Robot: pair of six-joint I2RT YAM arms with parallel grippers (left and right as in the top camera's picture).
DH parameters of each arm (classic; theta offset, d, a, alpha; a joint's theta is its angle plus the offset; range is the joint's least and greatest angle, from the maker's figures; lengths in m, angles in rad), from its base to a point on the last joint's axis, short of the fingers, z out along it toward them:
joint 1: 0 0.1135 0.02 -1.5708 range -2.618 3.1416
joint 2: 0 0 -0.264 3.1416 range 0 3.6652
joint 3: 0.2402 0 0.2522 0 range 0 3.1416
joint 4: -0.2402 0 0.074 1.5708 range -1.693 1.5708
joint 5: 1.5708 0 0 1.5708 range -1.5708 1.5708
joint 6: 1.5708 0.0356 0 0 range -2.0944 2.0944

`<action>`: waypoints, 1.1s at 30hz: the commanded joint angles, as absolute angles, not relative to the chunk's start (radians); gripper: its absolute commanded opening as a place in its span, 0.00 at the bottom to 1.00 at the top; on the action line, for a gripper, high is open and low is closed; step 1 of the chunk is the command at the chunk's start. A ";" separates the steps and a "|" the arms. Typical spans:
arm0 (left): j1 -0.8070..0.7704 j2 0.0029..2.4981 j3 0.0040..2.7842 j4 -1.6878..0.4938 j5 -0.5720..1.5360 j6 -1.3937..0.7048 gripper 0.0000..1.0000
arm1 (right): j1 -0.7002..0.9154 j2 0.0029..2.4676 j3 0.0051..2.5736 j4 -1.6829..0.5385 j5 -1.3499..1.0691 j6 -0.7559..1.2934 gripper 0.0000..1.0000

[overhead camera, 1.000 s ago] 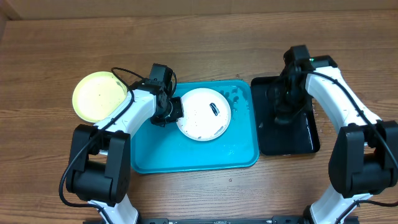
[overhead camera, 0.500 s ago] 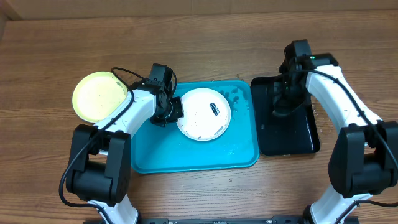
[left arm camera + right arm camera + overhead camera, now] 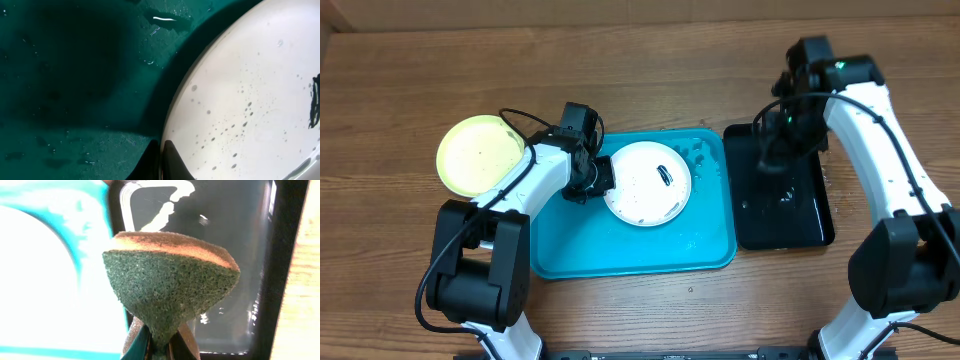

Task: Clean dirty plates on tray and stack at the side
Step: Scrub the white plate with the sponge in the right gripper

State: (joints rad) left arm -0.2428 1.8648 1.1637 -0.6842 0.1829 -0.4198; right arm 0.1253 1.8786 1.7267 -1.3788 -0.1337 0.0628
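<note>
A white plate [image 3: 647, 183] with a dark smear lies on the turquoise tray [image 3: 620, 250]. My left gripper [image 3: 601, 177] is shut on the plate's left rim. In the left wrist view the plate [image 3: 240, 100] is speckled with drops, and the dark fingertips [image 3: 172, 162] pinch its edge over the wet tray [image 3: 75, 75]. A lime-green plate [image 3: 478, 153] rests on the table left of the tray. My right gripper [image 3: 772, 155] hangs over the black tray, shut on a green sponge [image 3: 170, 280] with an orange top.
The black tray [image 3: 800, 215] stands right of the turquoise one and holds glinting water [image 3: 240, 255]. Wooden table surrounds both trays. In the right wrist view the turquoise tray's rim [image 3: 95, 210] and the white plate [image 3: 40, 280] lie to the left.
My right arm has risen and drawn back from the black tray's water with the sponge in its grip. The left arm and the white plate have not moved.
</note>
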 commanded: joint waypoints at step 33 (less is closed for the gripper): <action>-0.250 1.880 1.155 -0.687 0.184 -0.426 0.04 | 0.642 1.880 1.562 -0.979 0.070 0.196 0.04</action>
